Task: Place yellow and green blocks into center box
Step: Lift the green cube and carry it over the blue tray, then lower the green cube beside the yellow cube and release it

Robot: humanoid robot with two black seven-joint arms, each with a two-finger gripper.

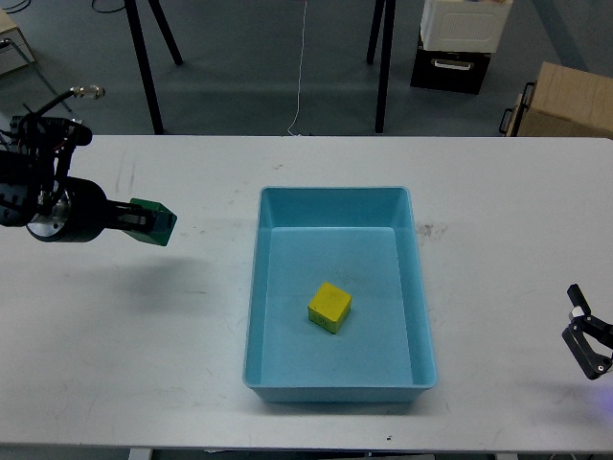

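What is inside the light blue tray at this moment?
Inside the light blue tray lies only the yellow block, on the floor near the middle. The green block is not inside: the left gripper holds it over the table, left of the tray. Nothing covers the tray's floor.

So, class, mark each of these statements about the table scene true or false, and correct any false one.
1. The yellow block lies inside the blue tray. True.
2. The green block rests on the tray floor. False: the left gripper holds it above the table, left of the tray.
3. The right gripper holds a block. False: it is open and holds nothing, near the table's right edge.
4. The tray holds only one block. True.
5. The left gripper is over the tray. False: it is off to the tray's left.
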